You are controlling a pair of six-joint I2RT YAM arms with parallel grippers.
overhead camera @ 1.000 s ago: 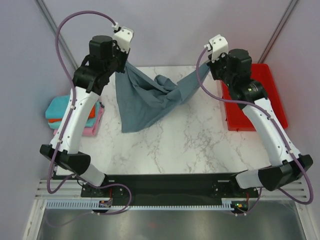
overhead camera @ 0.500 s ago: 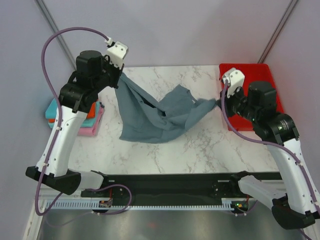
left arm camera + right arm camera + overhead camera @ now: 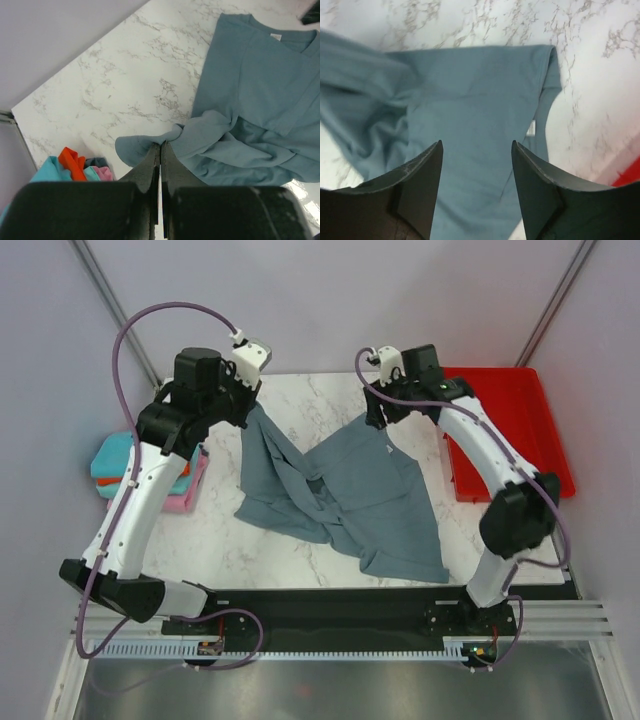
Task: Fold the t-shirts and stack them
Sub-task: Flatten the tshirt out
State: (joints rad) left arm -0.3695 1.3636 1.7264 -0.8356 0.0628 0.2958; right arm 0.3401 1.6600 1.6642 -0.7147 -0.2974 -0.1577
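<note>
One grey-blue shirt (image 3: pixel 370 490) crumpled on worktop (image 3: pixel 320 390). Pinched at bunched edge by shut left hand (image 3: pixel 160 146), likely for tugging flat; right hand (image 3: pixel 476 145) spread open over collar (image 3: pixel 551 75), empty.

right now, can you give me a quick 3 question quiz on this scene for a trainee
1. True or false: the right gripper is clamped on the grey-blue shirt.
2. Where is the stack of folded shirts? A) on the left side, by the left arm B) on the right side C) under the grey-blue shirt
3. Fill in: the grey-blue shirt is pinched by the ____ gripper.
Key: 1 false, its jaws stand open above the shirt and hold nothing. 2 A. 3 left: the left gripper is shut on a bunched edge of the cloth.
</note>
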